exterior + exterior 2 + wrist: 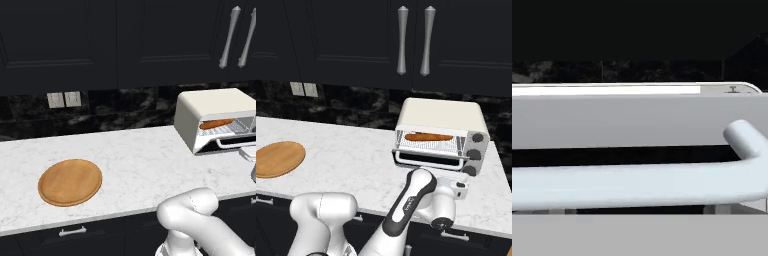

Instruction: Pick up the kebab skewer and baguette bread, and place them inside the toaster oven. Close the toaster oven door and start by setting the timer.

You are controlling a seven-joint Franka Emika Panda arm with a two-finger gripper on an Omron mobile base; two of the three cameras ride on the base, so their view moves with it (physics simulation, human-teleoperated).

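A rendered kitchen with a white marble counter (135,155) under dark cabinets, described from left to right.

At the far left of the counter lies a round wooden board (70,182), with nothing on it. Bare marble stretches between it and the appliance, well apart from both.

Toward the right stands the toaster oven (442,134), cream-white with a rounded top. Inside, on the wire rack, lies the baguette bread (428,137), a slim orange-brown stick set lengthwise. The kebab skewer cannot be made out; it may be behind or beside the bread, but that is too small to tell. The toaster oven door (428,161) hangs open, folded down in front of the opening. Three dark round knobs (474,155) sit in a column on the oven's right face.

The white arm reaches up from below the counter edge, its wrist just in front of the lowered door. In the hand view the silver door handle (637,182) runs as a broad pale bar across the picture, very close to the camera. The gripper's tips are not distinguishable there; the jaws stand wide apart and hold nothing.

As a judgement: the bread is already loaded, the skewer's placement is unconfirmed, and the work seems to be at the door-closing step. Still left are lifting the door shut and turning the timer knob.
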